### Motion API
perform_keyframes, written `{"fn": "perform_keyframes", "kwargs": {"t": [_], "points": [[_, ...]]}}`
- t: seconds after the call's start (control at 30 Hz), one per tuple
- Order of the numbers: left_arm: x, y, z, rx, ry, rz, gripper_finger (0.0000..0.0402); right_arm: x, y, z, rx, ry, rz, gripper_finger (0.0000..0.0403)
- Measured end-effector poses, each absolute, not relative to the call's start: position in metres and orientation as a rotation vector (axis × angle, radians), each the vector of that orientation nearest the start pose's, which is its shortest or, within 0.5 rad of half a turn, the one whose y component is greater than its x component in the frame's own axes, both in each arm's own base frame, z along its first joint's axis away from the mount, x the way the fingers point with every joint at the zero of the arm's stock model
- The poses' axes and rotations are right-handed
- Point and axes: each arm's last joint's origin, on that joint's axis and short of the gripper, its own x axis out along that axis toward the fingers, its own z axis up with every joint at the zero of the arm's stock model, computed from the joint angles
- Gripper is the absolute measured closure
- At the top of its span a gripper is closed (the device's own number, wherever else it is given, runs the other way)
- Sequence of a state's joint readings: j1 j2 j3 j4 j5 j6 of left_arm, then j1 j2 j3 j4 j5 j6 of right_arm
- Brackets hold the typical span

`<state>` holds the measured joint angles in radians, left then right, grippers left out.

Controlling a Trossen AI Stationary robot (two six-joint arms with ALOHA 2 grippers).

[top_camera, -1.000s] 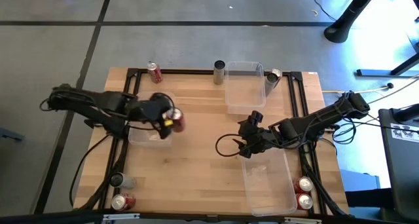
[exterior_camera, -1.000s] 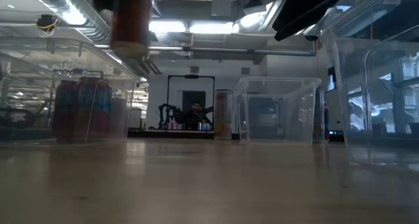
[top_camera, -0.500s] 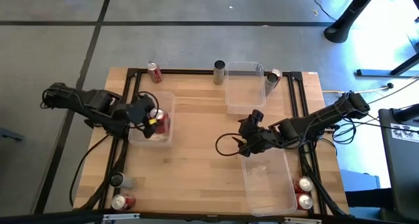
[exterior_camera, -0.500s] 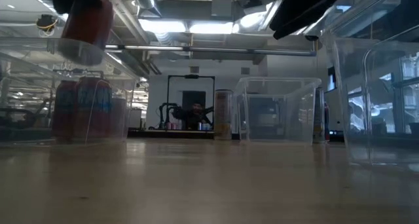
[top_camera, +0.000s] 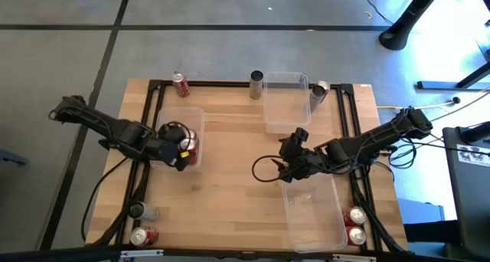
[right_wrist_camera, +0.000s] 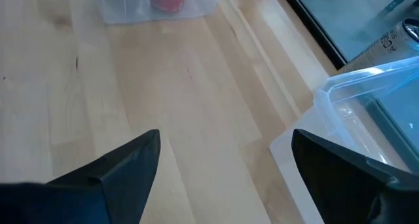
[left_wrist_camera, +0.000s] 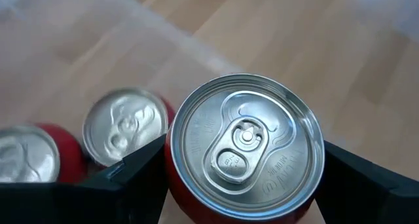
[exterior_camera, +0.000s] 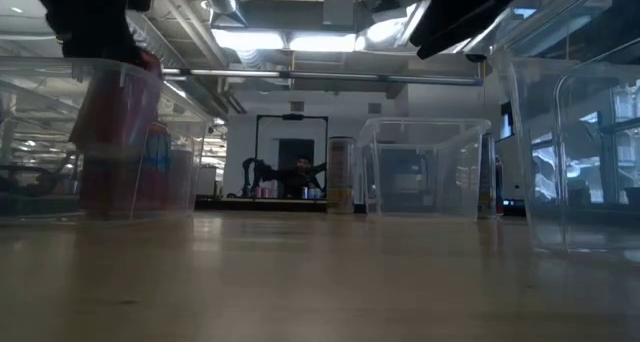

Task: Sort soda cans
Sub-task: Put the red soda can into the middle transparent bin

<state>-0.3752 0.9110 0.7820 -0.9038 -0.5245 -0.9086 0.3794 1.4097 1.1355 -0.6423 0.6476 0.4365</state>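
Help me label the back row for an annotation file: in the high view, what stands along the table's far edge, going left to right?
Red soda can → tall grey can → clear empty bin → tilted silver-topped can beside the bin's right wall.

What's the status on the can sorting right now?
Left gripper shut on red can, inside left bin beside two cans. Right gripper open, empty, mid-table. Nothing blocking.

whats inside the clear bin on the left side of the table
Red soda cans: one gripped by the left tool, and two more standing beside it. The arm covers the rest of the bin from above.
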Motion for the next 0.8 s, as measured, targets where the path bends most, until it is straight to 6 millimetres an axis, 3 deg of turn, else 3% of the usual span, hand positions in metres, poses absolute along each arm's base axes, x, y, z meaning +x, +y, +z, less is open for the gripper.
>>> {"fn": "perform_keyframes", "kwargs": {"t": [0.43,0.8], "points": [[0.152,-0.045,0.221,-0.377,0.790,0.516,0.0106,0.273,0.090,0.284,-0.030,0.704,-0.410,0.0058],[0.151,-0.046,0.210,-0.363,0.781,0.499,0.0087,0.273,0.090,0.284,-0.037,0.706,-0.408,0.0058]]}}
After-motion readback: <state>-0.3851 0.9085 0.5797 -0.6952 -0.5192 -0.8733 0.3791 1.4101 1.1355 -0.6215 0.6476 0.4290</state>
